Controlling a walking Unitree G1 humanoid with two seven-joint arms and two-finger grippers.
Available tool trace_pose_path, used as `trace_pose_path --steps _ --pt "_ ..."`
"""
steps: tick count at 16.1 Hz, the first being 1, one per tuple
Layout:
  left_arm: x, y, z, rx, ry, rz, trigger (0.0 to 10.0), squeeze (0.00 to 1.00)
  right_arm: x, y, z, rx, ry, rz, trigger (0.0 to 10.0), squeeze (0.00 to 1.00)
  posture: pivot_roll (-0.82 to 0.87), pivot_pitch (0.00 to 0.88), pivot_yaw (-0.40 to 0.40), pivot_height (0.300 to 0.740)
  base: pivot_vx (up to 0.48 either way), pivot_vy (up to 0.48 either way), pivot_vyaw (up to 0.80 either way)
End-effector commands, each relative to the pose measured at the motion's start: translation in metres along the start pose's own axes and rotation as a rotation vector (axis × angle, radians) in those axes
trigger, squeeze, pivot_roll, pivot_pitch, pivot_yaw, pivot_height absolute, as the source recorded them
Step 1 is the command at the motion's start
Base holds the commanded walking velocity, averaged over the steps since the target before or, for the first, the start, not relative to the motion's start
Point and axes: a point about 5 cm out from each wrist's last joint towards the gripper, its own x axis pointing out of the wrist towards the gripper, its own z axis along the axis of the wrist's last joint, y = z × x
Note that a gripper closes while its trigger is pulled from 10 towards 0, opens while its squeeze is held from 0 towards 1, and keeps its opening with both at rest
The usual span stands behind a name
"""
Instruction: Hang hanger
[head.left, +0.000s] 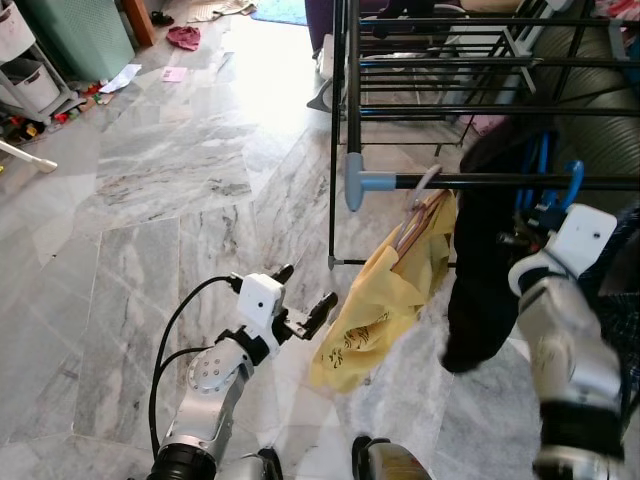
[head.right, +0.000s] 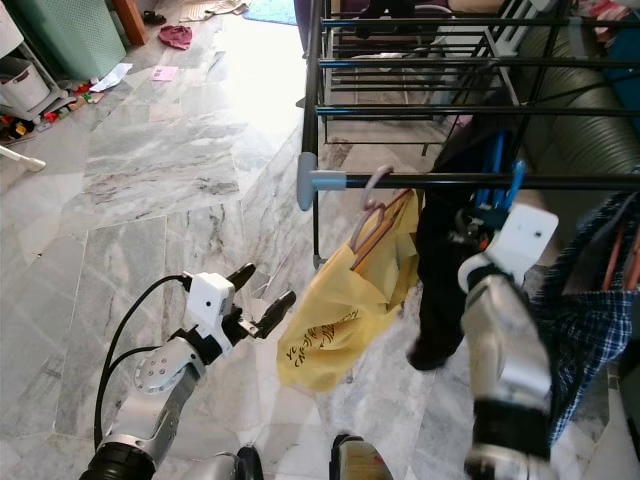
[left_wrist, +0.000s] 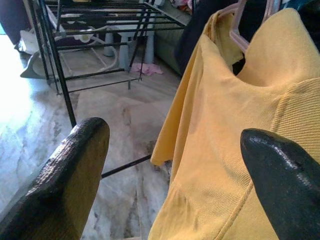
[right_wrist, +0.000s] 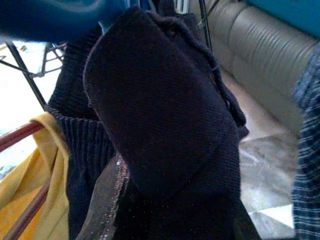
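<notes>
A yellow shirt (head.left: 385, 300) hangs on a pink-brown hanger (head.left: 425, 195) from the front rail (head.left: 480, 181) of a black drying rack. Right of it a dark navy garment (head.left: 490, 260) hangs on a blue hanger (head.left: 573, 178) hooked over the same rail. My left gripper (head.left: 308, 287) is open, low and just left of the yellow shirt's hem, with nothing in it. In its wrist view the yellow shirt (left_wrist: 225, 150) lies close beyond the fingertips (left_wrist: 75, 155). My right gripper (head.right: 466, 228) is raised against the dark garment (right_wrist: 160, 120), which covers its front.
A blue plaid shirt (head.right: 580, 310) hangs at the far right of the rail. A grey sofa (head.left: 600, 110) stands behind the rack. Clutter, white drawers (head.left: 25, 75) and a red cloth (head.left: 183, 37) lie at the far left. The marble floor (head.left: 170, 190) spreads out to my left.
</notes>
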Motion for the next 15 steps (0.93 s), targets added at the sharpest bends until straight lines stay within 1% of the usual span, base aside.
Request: trace_pose_path --steps 1,2,3,4,5,9,11,12,13,14,15 --pt "-0.002 -0.001 -0.002 -0.005 0.015 -0.001 10.0 0.00 0.006 0.004 0.017 0.021 -0.041 0.026 10.0 0.00 -0.18 0.227 0.033 0.740 0.000 0.000 0.00" --pt "-0.002 -0.001 -0.002 -0.004 0.017 0.001 10.0 0.00 0.012 0.006 0.014 0.012 0.035 0.033 10.0 0.00 -0.17 0.230 0.027 0.740 0.000 0.000 0.00" --pt "-0.002 -0.001 -0.002 -0.002 0.018 0.004 10.0 0.00 0.015 0.006 0.011 0.023 0.076 0.024 10.0 0.00 -0.17 0.230 0.027 0.740 0.000 0.000 0.00" --pt "-0.002 -0.001 -0.002 -0.001 0.019 0.006 10.0 0.00 0.016 0.006 0.009 0.026 0.093 0.025 10.0 0.00 -0.17 0.230 0.025 0.740 0.000 0.000 0.00" --pt "-0.002 -0.001 -0.002 -0.001 0.021 0.013 10.0 0.00 0.018 0.007 0.000 0.052 0.158 0.028 10.0 0.00 -0.16 0.230 0.023 0.740 0.000 0.000 0.00" --pt "-0.003 0.000 -0.003 0.002 0.032 0.029 10.0 0.00 0.017 0.007 -0.014 0.141 0.243 0.030 10.0 0.00 -0.16 0.226 0.022 0.740 0.000 0.000 0.00" --pt "-0.003 0.000 -0.004 0.003 0.035 0.032 10.0 0.00 0.016 0.006 -0.016 0.144 0.254 0.033 10.0 0.00 -0.16 0.225 0.023 0.740 0.000 0.000 0.00" --pt "-0.002 0.001 -0.004 0.005 0.042 0.037 10.0 0.00 0.015 0.005 -0.018 0.159 0.261 0.036 10.0 0.47 -0.16 0.223 0.025 0.740 0.000 0.000 0.00" --pt "-0.001 0.001 -0.004 0.007 0.049 0.043 10.0 0.00 0.013 0.004 -0.019 0.165 0.263 0.040 10.0 1.00 -0.16 0.219 0.027 0.740 0.000 0.000 0.00" --pt "0.000 0.002 -0.004 0.006 0.052 0.047 10.0 0.00 0.012 0.003 -0.019 0.167 0.263 0.042 10.0 1.00 -0.16 0.218 0.026 0.740 0.000 0.000 0.00" --pt "0.001 0.002 -0.005 0.009 0.058 0.056 10.0 0.00 0.010 0.000 -0.020 0.129 0.254 0.033 10.0 1.00 -0.16 0.213 0.026 0.740 0.000 0.000 0.00"
